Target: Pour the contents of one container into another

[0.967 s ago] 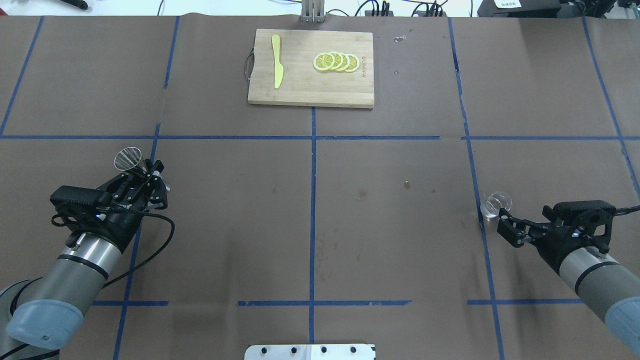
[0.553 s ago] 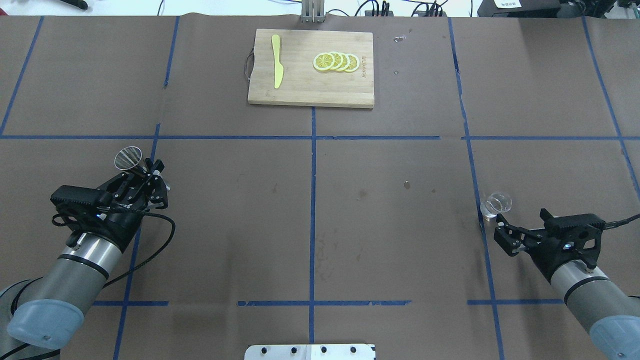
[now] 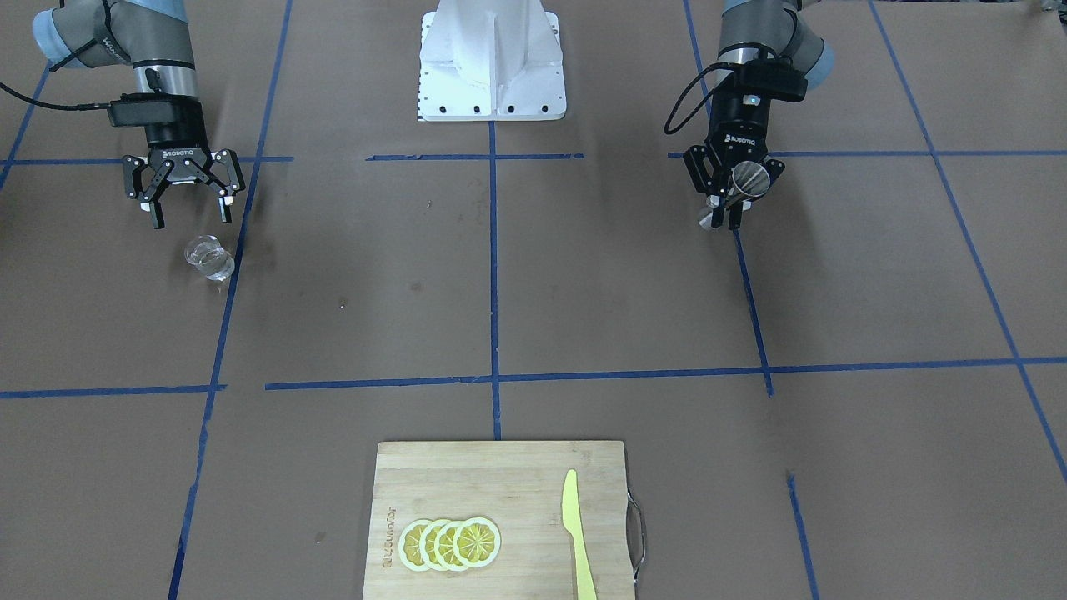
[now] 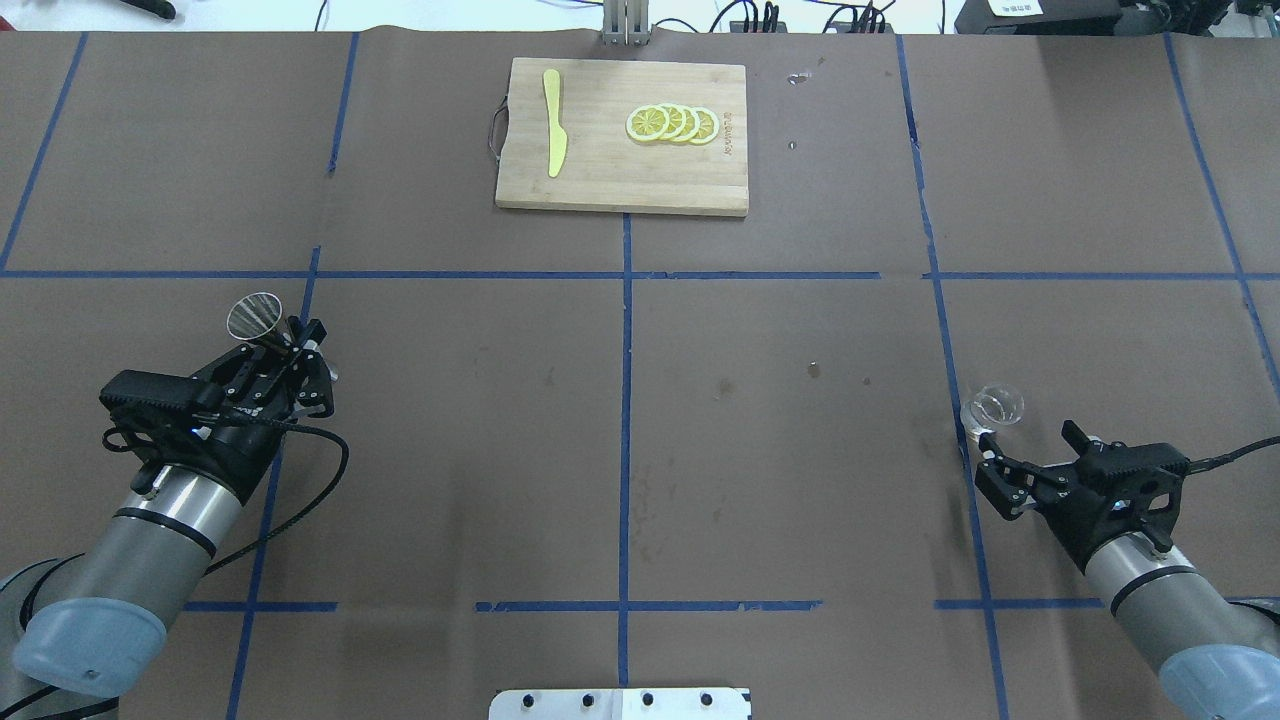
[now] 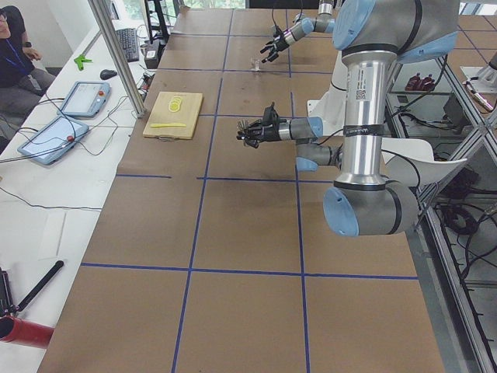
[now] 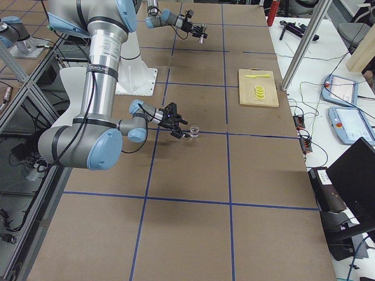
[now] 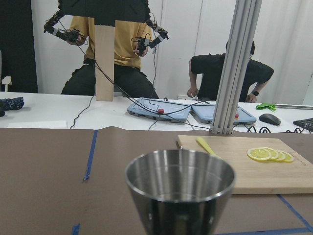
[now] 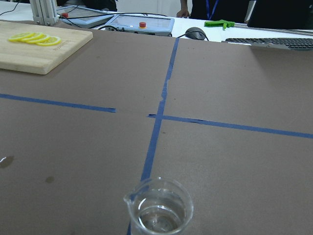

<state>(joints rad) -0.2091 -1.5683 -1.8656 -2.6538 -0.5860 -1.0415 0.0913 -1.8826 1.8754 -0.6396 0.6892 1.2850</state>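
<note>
A conical steel cup (image 4: 254,316) hangs above the table, and my left gripper (image 4: 290,347) is shut on its lower part. The cup's open mouth fills the left wrist view (image 7: 180,188), and the front view shows it tilted (image 3: 748,177). A small clear glass beaker (image 4: 992,408) with a little clear liquid stands on the table at the right. My right gripper (image 4: 1025,450) is open just behind the beaker, apart from it, with nothing between its fingers. The right wrist view shows the beaker (image 8: 159,208) close below, and the front view shows it (image 3: 208,257) beneath the open right gripper (image 3: 190,218).
A wooden cutting board (image 4: 600,170) lies at the far middle of the table, with several lemon slices (image 4: 672,123) and a yellow plastic knife (image 4: 553,122) on it. Blue tape lines cross the brown table cover. The robot's white base plate (image 4: 620,703) is at the near edge.
My right gripper has come down close to the beaker and stays open. The left gripper and the steel cup have not moved.
</note>
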